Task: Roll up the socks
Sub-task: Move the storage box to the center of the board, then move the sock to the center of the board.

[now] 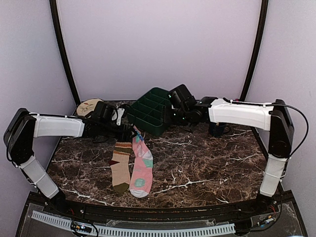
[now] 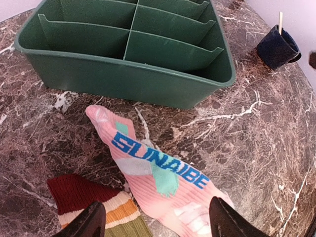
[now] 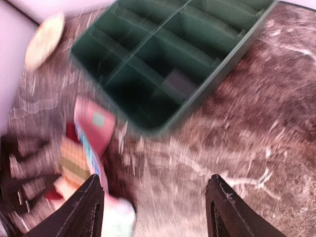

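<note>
The pink sock [image 1: 141, 168] with teal and white patches lies flat on the marble table, next to the striped beige sock [image 1: 120, 165] on its left. My left gripper [image 1: 128, 129] hovers over their far ends, open and empty. In the left wrist view its fingertips straddle the pink sock [image 2: 158, 177], and the striped sock's maroon part [image 2: 81, 195] sits by the left fingertip. My right gripper [image 1: 174, 117] is open and empty above the table by the green tray. The right wrist view is blurred and shows both socks [image 3: 91, 131] at its left.
A green divided tray [image 1: 148, 127] stands just behind the socks; it also shows in the left wrist view [image 2: 123, 79] and the right wrist view [image 3: 212, 79]. A round beige disc [image 1: 89, 105] lies at the back left. A dark blue cup [image 2: 277, 47] stands right of the tray.
</note>
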Tool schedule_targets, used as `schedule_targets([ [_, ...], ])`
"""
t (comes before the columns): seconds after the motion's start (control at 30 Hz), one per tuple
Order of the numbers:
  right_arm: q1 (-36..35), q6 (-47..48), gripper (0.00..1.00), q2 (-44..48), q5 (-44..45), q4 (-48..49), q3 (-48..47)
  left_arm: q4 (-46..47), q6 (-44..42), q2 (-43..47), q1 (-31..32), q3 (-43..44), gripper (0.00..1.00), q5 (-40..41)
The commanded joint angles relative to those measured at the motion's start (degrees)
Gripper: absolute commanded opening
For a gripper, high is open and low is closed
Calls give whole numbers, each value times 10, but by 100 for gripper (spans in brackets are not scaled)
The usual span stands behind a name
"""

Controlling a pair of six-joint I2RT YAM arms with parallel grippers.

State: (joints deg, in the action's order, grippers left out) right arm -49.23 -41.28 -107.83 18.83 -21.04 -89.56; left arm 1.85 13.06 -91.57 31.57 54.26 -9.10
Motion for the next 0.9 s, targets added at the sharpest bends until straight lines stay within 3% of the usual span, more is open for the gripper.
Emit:
schedule_targets([
  [0.0,-51,98,66,51,-69,36,94,-22,1,-37,-18,33,75,-11],
  [0.27,-111,156,68,60,-192,-23,132,-36,23,-82,-58,64,78,-52],
  [0.63,-133,115,67,22,-304,-88,119,-36,36,-88,-63,72,79,-67],
  [0.87,-149,74,66,-9,-373,-77,122,-32,31,-75,-63,60,79,-63],
])
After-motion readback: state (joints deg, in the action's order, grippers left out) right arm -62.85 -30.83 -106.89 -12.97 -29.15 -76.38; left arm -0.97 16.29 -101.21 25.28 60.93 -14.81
